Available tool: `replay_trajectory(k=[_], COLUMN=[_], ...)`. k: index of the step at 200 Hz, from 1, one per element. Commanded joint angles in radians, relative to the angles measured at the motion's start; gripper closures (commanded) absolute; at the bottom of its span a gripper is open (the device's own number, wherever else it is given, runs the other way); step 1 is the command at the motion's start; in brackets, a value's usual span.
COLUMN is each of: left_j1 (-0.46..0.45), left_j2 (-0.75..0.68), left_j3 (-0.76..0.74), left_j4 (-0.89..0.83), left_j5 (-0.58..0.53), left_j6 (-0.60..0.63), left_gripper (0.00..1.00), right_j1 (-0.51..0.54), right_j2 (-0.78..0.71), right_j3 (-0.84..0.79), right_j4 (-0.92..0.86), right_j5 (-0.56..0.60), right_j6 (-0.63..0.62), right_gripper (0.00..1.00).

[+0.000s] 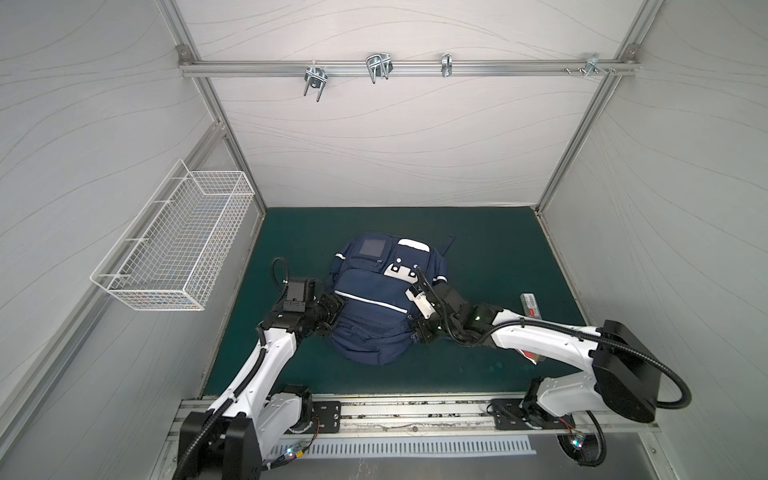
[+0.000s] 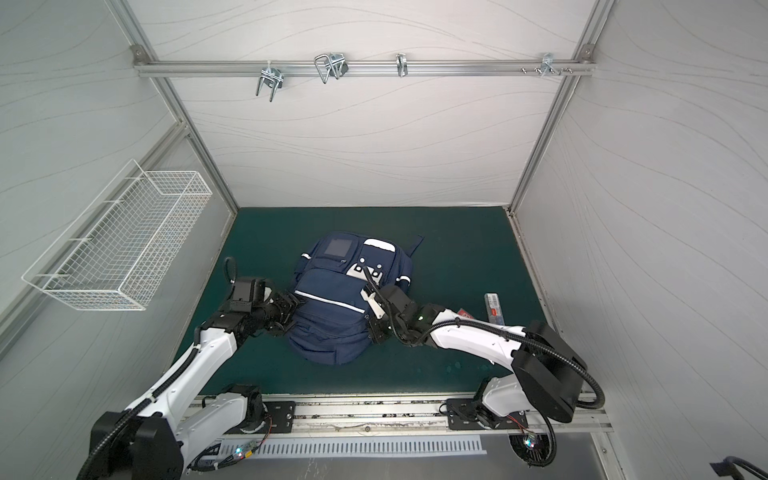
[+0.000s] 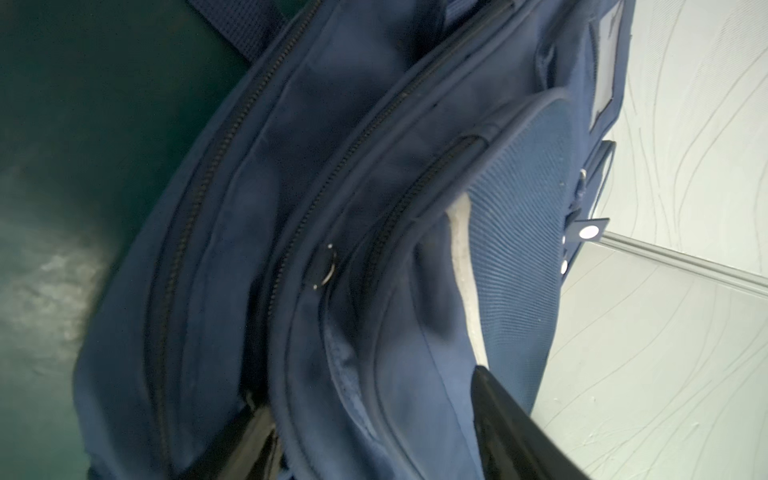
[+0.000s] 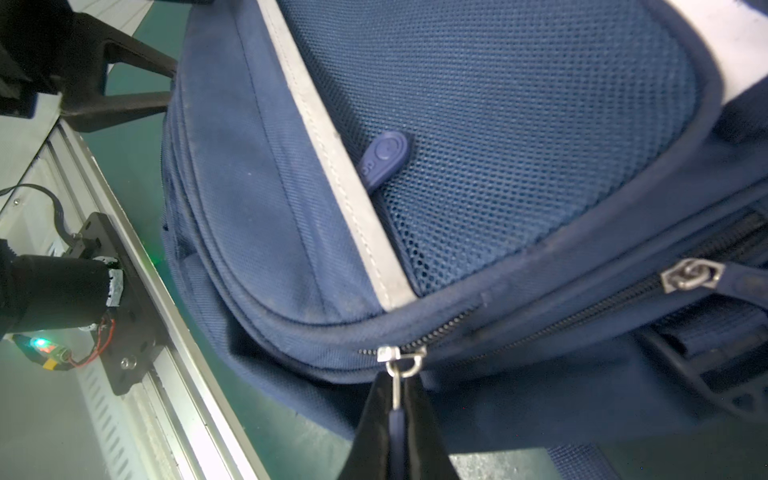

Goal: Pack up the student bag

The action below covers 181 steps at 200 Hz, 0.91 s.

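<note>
Two grippers on the woven navy student bag (image 1: 370, 316): right gripper (image 4: 395, 386) pinches the metal-ringed zipper pull (image 4: 401, 365), left gripper (image 4: 172, 87) splayed wide against its side, both arms reaching low.

Navy student bag (image 1: 365, 332), white stripes (image 1: 370, 302)

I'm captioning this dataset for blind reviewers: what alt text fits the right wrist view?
The right gripper is shut on a zipper pull at the edge of the navy student bag, below its mesh pocket and grey stripe. The left gripper, jaws apart, sits at the bag's left side.
</note>
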<state>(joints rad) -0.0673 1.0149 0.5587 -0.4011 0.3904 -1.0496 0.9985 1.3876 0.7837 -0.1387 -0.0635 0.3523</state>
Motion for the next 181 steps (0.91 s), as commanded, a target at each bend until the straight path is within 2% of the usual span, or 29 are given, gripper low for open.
replay_trajectory(k=[1, 5, 16, 21, 33, 46, 62, 91, 115, 129, 150, 169, 181], left_j1=[0.017, 0.018, 0.020, 0.020, 0.020, 0.018, 0.014, -0.028, -0.077, -0.088, -0.089, -0.095, -0.130], left_j2=[0.035, 0.040, 0.054, 0.062, 0.085, 0.111, 0.108, 0.017, -0.042, -0.070, -0.126, -0.186, -0.215], left_j3=[0.057, 0.058, 0.049, 0.043, 0.024, 0.003, -0.037, -0.084, -0.103, -0.112, -0.124, -0.158, -0.197], left_j4=[0.088, 0.091, 0.126, 0.140, 0.186, 0.235, 0.296, 0.296, 0.298, 0.284, 0.228, 0.209, 0.234], left_j5=[0.033, 0.032, 0.033, 0.033, 0.050, 0.080, 0.102, 0.041, 0.004, -0.008, -0.033, -0.048, -0.059], left_j6=[0.027, 0.029, 0.032, 0.029, 0.017, -0.004, -0.039, -0.068, -0.089, -0.099, -0.085, -0.098, -0.136], left_gripper=[0.36, 0.37, 0.49, 0.56, 0.82, 1.00, 1.00, 1.00, 1.00, 1.00, 1.00, 1.00, 1.00], right_j1=[0.015, 0.015, 0.017, 0.018, 0.035, 0.071, 0.130, 0.207, 0.228, 0.227, 0.174, 0.065, -0.003], right_j2=[0.017, 0.019, 0.025, 0.028, 0.037, 0.042, 0.057, 0.155, 0.289, 0.353, 0.369, 0.315, 0.277], right_j3=[0.034, 0.039, 0.047, 0.052, 0.076, 0.103, 0.134, 0.247, 0.408, 0.504, 0.557, 0.480, 0.435], right_j4=[-0.067, -0.070, -0.079, -0.086, -0.118, -0.151, -0.172, -0.171, -0.168, -0.201, -0.266, -0.259, -0.274], right_j5=[0.021, 0.023, 0.023, 0.022, 0.027, 0.043, 0.047, 0.017, -0.009, 0.041, 0.144, 0.121, 0.116], right_j6=[0.027, 0.028, 0.035, 0.041, 0.055, 0.074, 0.103, 0.151, 0.156, 0.156, 0.185, 0.223, 0.215], right_gripper=[1.00, 1.00, 1.00, 1.00, 1.00, 1.00, 1.00, 1.00, 1.00, 1.00, 1.00, 1.00, 1.00])
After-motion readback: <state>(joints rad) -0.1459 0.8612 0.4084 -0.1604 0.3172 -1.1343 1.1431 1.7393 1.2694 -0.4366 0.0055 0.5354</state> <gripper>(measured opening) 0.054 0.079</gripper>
